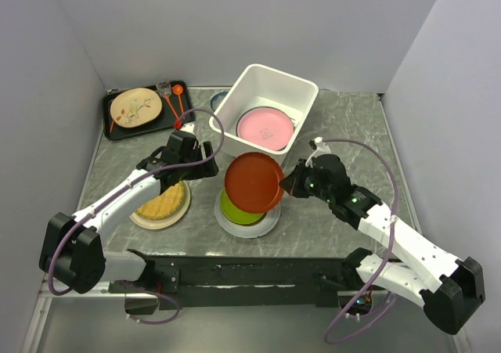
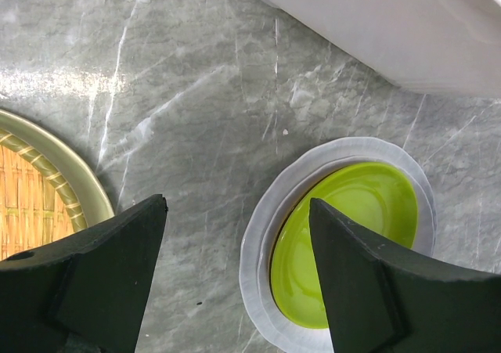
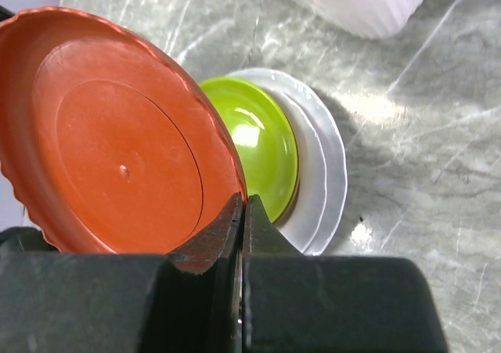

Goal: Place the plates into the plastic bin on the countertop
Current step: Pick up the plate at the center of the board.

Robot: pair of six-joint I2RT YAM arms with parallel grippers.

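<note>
My right gripper (image 3: 241,212) pinches scalloped rim of smooth round red plate (image 1: 252,181), tilted over glossy lime plate (image 2: 344,235) (white plate (image 2: 254,275) underneath); my left gripper (image 2: 236,212) jaws apart, empty.

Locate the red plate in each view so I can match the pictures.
Top external: red plate at centre, its right edge held by the right gripper, covering part of the lime green plate.
Left wrist: not in it.
Right wrist: fills the left half, its rim pinched by that gripper at bottom centre.
Shared landmark: the lime green plate on the white plate, in all three views.
</note>
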